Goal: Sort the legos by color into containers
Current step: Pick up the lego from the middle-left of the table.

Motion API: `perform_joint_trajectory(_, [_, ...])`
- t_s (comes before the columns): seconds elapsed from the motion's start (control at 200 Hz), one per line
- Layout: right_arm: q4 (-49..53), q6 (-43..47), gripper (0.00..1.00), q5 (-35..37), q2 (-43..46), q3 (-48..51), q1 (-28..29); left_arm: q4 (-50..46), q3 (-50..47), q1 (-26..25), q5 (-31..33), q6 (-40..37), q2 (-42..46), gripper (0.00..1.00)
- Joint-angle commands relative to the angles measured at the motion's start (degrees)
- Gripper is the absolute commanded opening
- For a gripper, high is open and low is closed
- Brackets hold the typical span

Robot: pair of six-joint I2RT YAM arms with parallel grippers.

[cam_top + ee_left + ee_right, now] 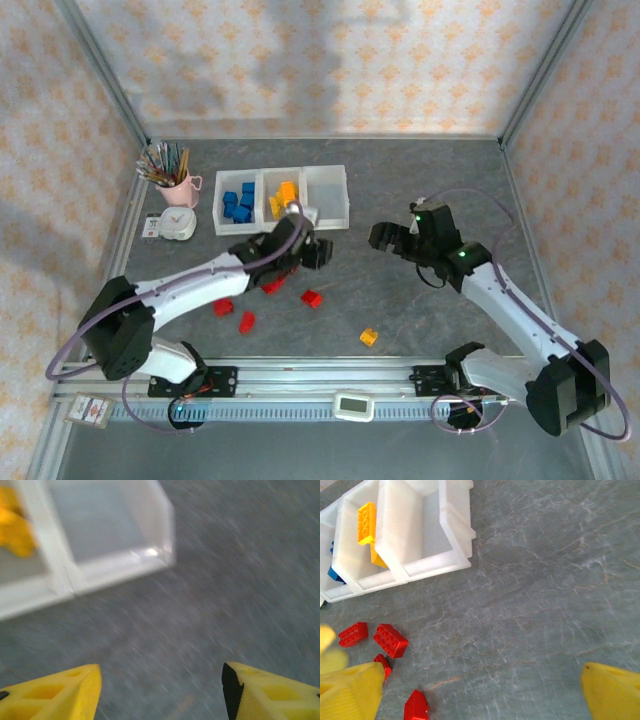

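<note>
Mid-sort, judging by the layout: blue legos [238, 205] and yellow-orange legos [284, 196] already in two compartments of the containers [325, 168]; third compartment [326, 195] bare, presumably kept for red. Left gripper [160, 680] part open and carrying nothing, hovering just short of the containers' near wall, with the bare compartment ahead and to its left; wrist view blurred, so height above the table [430, 320] hard to judge. Red legos [247, 321] loose on the table behind that gripper, back toward its base; one stray yellow-orange lego [369, 337] further back, between the two arms. Right gripper [480, 690] spread wide and likewise empty, red legos ahead and to its left. Next: draw back, drop over the nearest red lego, pinch across its sides, carry to the bare compartment.
</note>
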State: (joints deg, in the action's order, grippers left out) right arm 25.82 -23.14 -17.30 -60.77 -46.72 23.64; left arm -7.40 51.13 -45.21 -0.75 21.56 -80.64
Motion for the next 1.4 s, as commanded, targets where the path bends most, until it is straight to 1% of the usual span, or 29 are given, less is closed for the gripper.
perform_joint_trajectory(0.0, [6.23, -1.57, 1.0, 2.36, 3.31, 2.01, -1.28, 7.13, -5.86, -5.7, -4.21, -4.92, 3.42, 0.67])
perform_joint_trajectory(0.07, [7.37, -2.3, 1.0, 2.57, 4.7, 2.75, -1.99, 9.13, -7.93, -8.56, -4.29, -3.34, 4.2, 0.67])
perform_joint_trajectory(0.12, [8.09, -3.26, 1.0, 2.87, 5.3, 3.39, -2.33, 9.45, -8.3, -10.0, -3.86, 0.5, 3.76, 0.67])
perform_joint_trajectory(0.165, [8.61, -3.9, 1.0, 3.04, 5.75, 3.9, -2.54, 9.59, -8.42, -12.31, -3.2, 4.01, 3.19, 0.67])
perform_joint_trajectory(0.2, [8.87, -4.24, 1.0, 3.35, 6.12, 4.32, -2.6, 8.92, -8.07, -14.69, -1.53, 5.94, 2.75, 0.67])
perform_joint_trajectory(0.265, [8.82, -4.93, 1.0, 3.98, 7.01, 5.37, -2.79, 6.46, -6.91, -19.43, 4.33, 9.51, 1.91, 0.68])
perform_joint_trajectory(0.31, [8.31, -5.37, 1.0, 4.35, 7.49, 6.24, -3.0, 6.24, -6.44, -21.78, 5.12, 11.63, 1.18, 0.69])
perform_joint_trajectory(0.335, [8.13, -5.77, 1.0, 4.61, 7.53, 6.65, -3.26, 6.43, -6.34, -22.91, 5.06, 14.07, 0.69, 0.7])
perform_joint_trajectory(0.501, [5.46, -6.19, 1.0, 3.93, 6.09, 8.4, -5.01, 0.76, -2.16, -28.01, 7.2, 20.54, -4.2, 0.72])
perform_joint_trajectory(0.606, [3.2, -5.82, 1.0, 2.57, 5.02, 9.55, -6.26, -1.52, 0.87, -30.83, 7.59, 22.57, -7.94, 0.73])
perform_joint_trajectory(0.796, [1.01, -4.93, 1.0, 1.46, 3.83, 10.58, -7.41, -8.99, 7.8, -33.5, 9.52, 23.61, -16.54, 0.74])
perform_joint_trajectory(0.896, [0.29, -4.75, 1.0, 1.14, 3.66, 11.25, -7.71, -10.66, 10.24, -34.13, 9.65, 23.47, -20.18, 0.74])
perform_joint_trajectory(0.996, [-0.14, -4.56, 1.0, 0.8, 3.58, 11.75, -7.78, -11.41, 10.92, -34.33, 11.12, 23.53, -22.28, 0.74])
perform_joint_trajectory(1.146, [-0.6, -4.45, 1.0, 0.87, 3.48, 12.19, -7.86, -11.41, 11.26, -34.33, 12.43, 23.35, -24.59, 0.67])
perform_joint_trajectory(1.396, [-0.95, -3.84, 1.0, 0.62, 2.82, 12.05, -7.9, -8.66, 11.22, -34.15, 14.06, 22.47, -26.05, 0.58])
